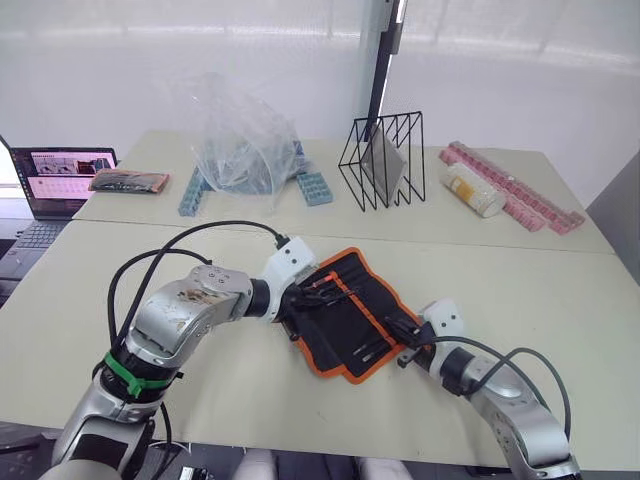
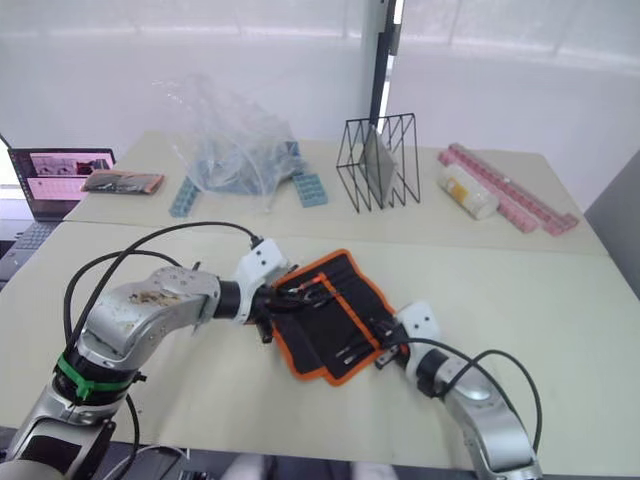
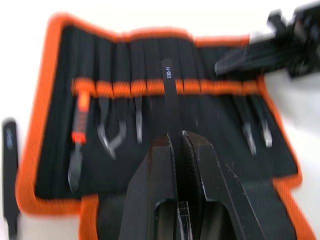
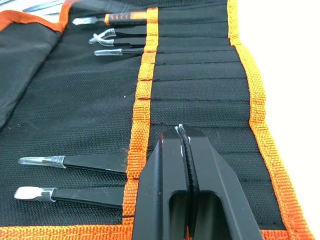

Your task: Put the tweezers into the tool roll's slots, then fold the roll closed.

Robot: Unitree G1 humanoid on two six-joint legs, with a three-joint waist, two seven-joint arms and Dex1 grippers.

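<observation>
The tool roll [image 1: 345, 312] lies open in the middle of the near table, black with orange edging. My left gripper [image 3: 177, 137] is at its left edge, shut on a black tweezers [image 3: 169, 95] that points at the orange slot band [image 3: 200, 86]. Several tweezers [image 4: 75, 161] and an orange-handled tool [image 3: 80, 135] sit in slots. Loose tweezers [image 3: 10, 175] lie on the table beside the roll. My right gripper [image 4: 184, 131] is shut, its tips resting on the roll's pocket fabric near the right corner [image 1: 405, 340].
On the far table stand a black wire rack [image 1: 385, 160], a crumpled clear plastic bag [image 1: 240, 140], blue racks [image 1: 190, 190], a pink tray strip [image 1: 515, 195] with a bottle [image 1: 473, 190], a small flat packet [image 1: 128, 181] and a laptop [image 1: 60, 180].
</observation>
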